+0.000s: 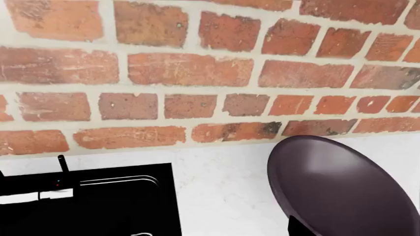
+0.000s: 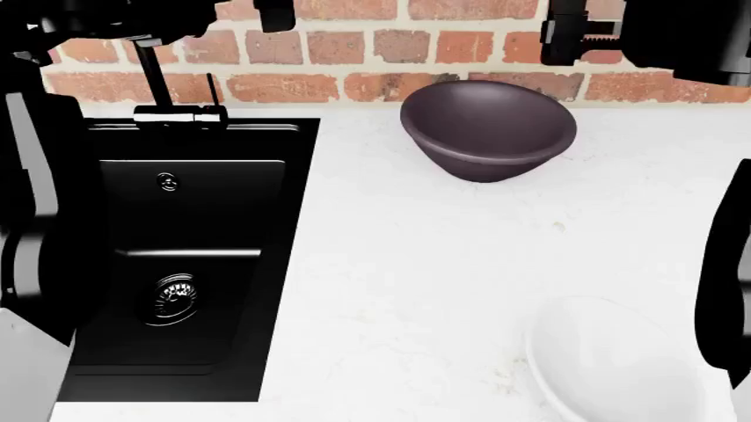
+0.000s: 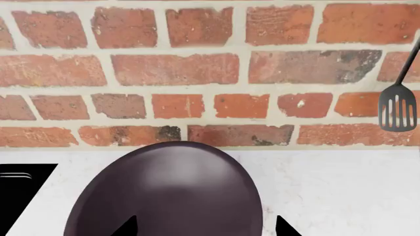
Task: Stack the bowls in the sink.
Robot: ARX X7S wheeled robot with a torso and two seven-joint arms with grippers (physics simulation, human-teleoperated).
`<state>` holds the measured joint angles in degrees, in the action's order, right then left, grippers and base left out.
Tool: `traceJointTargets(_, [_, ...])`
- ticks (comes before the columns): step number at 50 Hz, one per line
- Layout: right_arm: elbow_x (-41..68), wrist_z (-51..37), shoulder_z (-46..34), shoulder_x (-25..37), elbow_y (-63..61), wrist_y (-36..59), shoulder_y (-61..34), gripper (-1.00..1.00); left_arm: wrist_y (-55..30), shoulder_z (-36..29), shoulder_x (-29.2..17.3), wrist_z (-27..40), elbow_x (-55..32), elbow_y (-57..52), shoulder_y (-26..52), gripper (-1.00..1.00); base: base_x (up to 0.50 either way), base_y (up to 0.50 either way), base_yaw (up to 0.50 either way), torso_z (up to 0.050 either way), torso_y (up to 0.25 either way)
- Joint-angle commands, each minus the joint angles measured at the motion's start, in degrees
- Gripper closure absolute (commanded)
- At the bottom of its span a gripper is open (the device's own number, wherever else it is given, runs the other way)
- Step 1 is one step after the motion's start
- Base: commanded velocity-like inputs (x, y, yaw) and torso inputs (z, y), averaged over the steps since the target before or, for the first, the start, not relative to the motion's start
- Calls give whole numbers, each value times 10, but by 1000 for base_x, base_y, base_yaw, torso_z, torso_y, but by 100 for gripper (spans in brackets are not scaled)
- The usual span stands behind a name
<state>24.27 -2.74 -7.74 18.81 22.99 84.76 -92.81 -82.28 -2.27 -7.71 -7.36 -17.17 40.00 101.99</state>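
White speckled worktop (image 2: 411,264) w/ brick wall behind. Black sink (image 2: 193,255) sunk into its left side, drain in the basin floor. Dark purple-brown bowl (image 2: 488,127) upright near the back edge, right of sink. White bowl (image 2: 616,360) at front right, well apart from dark one.

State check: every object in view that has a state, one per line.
dark bowl: upright on counter, empty, ungrasped
white bowl: upright on counter near the front edge, empty
sink: empty, no bowls in it
faucet: no water running
right hand: open, fingertips clear of the dark bowl
left hand: cannot tell
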Motion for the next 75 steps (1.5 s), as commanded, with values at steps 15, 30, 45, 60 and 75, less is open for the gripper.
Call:
traceJointTargets(15, [132, -225, 181, 4, 168, -7, -3, -100, -65, -58, -142, 549, -748, -154, -80, -100, 0, 0, 0, 0, 0])
traceJointTargets(30, [69, -212, 223, -15, 509, -273, -107, -100, -36, -87, -146, 537, -760, -159, -83, -100, 0, 0, 0, 0, 0])
traceJointTargets(45, [-57, -216, 328, -40, 519, -309, -71, -100, -18, -103, -151, 525, -761, -161, -86, -100, 0, 0, 0, 0, 0])
traceJointTargets(60, [-149, -194, 359, -57, 519, -314, -52, -100, -7, -116, -157, 527, -771, -163, -86, -100, 0, 0, 0, 0, 0])
traceJointTargets(75, [-196, -187, 400, -71, 520, -322, -18, -100, 1, -129, -160, 524, -776, -162, -89, -100, 0, 0, 0, 0, 0])
